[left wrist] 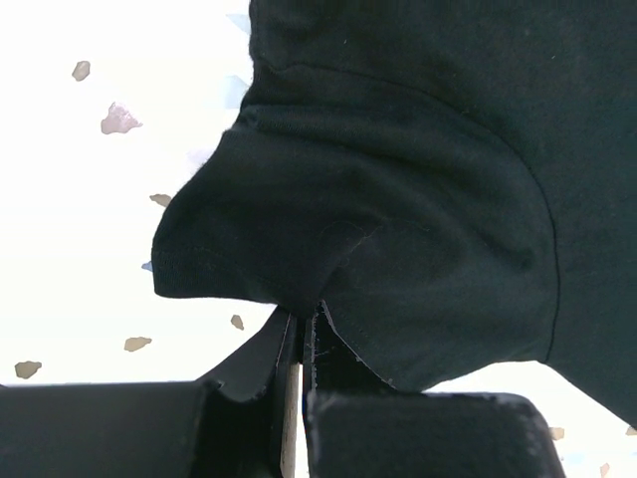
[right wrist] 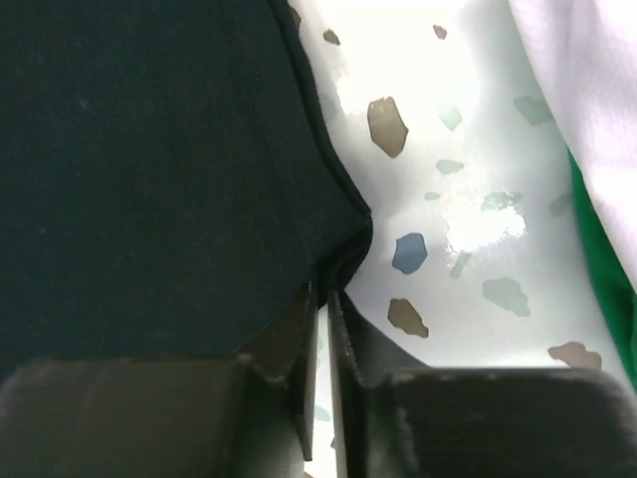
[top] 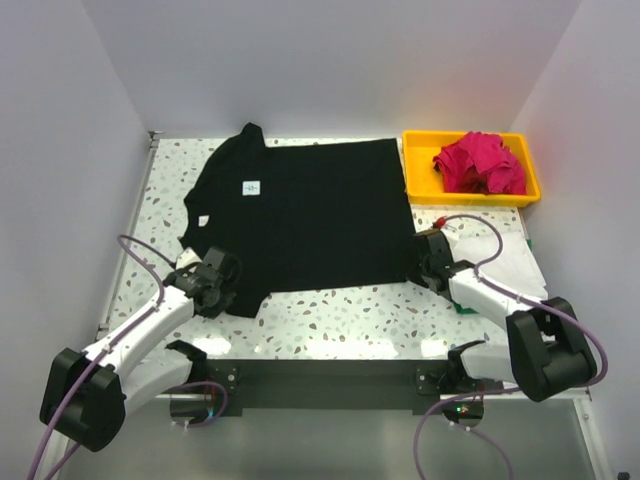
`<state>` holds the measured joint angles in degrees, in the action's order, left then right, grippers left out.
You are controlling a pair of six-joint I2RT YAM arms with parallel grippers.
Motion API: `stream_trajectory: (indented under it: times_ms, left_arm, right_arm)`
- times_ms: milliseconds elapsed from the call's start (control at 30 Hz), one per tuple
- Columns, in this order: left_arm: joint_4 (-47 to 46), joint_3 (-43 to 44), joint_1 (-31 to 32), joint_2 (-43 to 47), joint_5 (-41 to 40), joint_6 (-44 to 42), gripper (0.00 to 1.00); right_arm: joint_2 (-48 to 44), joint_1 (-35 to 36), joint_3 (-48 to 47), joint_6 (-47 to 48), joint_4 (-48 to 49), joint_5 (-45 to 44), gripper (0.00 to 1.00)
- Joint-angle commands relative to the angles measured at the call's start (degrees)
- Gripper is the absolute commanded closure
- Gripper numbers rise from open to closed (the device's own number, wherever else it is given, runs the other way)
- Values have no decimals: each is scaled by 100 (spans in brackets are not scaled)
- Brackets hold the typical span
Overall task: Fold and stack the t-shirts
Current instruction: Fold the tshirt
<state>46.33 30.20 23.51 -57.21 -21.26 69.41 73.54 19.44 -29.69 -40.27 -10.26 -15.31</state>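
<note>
The left gripper [left wrist: 302, 329] pinches a sleeve of the large black cloth t-shirt [top: 320, 210], the right gripper [right wrist: 320, 299] its hem corner, both with fingers closed on cloth.

label [top: 251, 187] print on black t-shirt [top: 310, 210] too small to read, green shirt [right wrist: 603, 264] mostly hidden under white shirt [right wrist: 582, 70]

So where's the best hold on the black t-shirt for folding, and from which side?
Take the black t-shirt by its near edge, at the near sleeve and the near hem corner, coming in low from the near side. It lies flat on the table, so only the edge offers a lip to pinch. Both sets of jaws look shut there.
</note>
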Motion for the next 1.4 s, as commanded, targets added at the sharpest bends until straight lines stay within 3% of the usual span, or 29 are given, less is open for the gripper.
stream_trajectory:
  times_ms: [0, 233, 533, 867, 1367]
  left_arm:
    - [17, 83, -66, 149, -72, -59, 100]
    - [333, 249, -66, 315, -19, -50, 100]
    - [948, 461, -66, 579, 16, -24, 100]
    - [1660, 795, -66, 1098, 121, 91, 100]
    - [615, 1577, -66, 308, -177, -603, 100]
  right_arm:
    - [-382, -19, 192, -51, -361, 28, 100]
    - [-1516, -11, 333, 28, -1319, 54, 100]
    - [-2369, 51, 605, -191, -2322, 1187, 100]
    - [-2555, 174, 571, -262, -2841, 1259, 100]
    - [-2090, 174, -396, 37, -2902, 1180, 100]
